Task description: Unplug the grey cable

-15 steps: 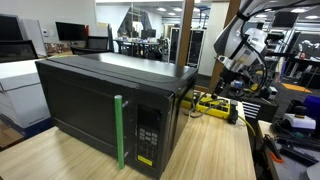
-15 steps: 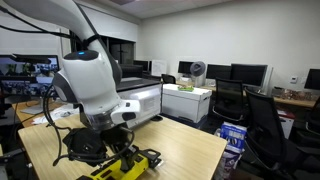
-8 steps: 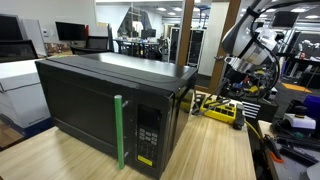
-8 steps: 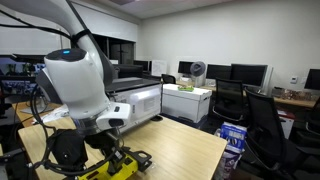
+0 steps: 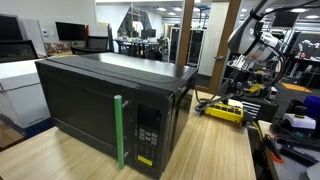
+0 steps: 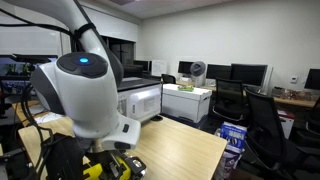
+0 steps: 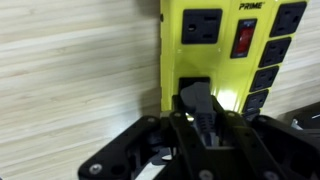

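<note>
In the wrist view a yellow power strip [image 7: 215, 45] lies on the wooden table. The grey cable's plug [image 7: 193, 98] sits at one of its lower sockets. My gripper [image 7: 197, 120] is shut on that plug, one black finger on each side. The cable behind the plug is hidden by the gripper body. I cannot tell whether the prongs are still in the socket. In an exterior view the gripper [image 5: 240, 90] hangs just above the power strip [image 5: 226, 111], to the right of the microwave. In an exterior view the arm [image 6: 85, 95] covers most of the power strip [image 6: 128, 166].
A black microwave [image 5: 100, 95] with a green door handle [image 5: 119, 130] fills the table's left half. The strip carries a red switch [image 7: 245, 38] and free sockets [image 7: 200, 25]. Clutter lies at the table's right edge [image 5: 290, 140]. Office chairs [image 6: 270, 120] stand beyond the table.
The arm has swung rightward and away from the microwave, still shut on the plug. The power strip has shifted a little the same way.
</note>
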Tool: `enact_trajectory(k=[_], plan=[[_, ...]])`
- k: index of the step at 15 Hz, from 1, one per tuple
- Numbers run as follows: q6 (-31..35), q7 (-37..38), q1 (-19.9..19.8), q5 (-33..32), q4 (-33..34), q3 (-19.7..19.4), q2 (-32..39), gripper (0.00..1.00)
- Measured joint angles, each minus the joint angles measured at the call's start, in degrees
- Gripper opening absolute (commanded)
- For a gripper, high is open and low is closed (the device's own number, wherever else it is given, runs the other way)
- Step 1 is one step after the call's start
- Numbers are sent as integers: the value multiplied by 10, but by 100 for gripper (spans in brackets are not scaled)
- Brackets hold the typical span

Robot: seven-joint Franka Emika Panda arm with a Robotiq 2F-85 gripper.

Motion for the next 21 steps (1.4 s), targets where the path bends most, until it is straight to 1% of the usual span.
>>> enact_trajectory(k=[2, 6, 8, 12, 16, 19, 21], plan=[[23, 0, 1, 7, -2, 3, -13, 8], [156, -9, 24, 22, -46, 26, -67, 8], [183, -6, 36, 22, -60, 35, -73, 8], [180, 12, 48, 18, -70, 42, -73, 8], [169, 27, 49, 13, -69, 41, -77, 8], [136, 76, 46, -37, -69, 29, -104, 8], [130, 115, 41, -76, -68, 23, -118, 8]])
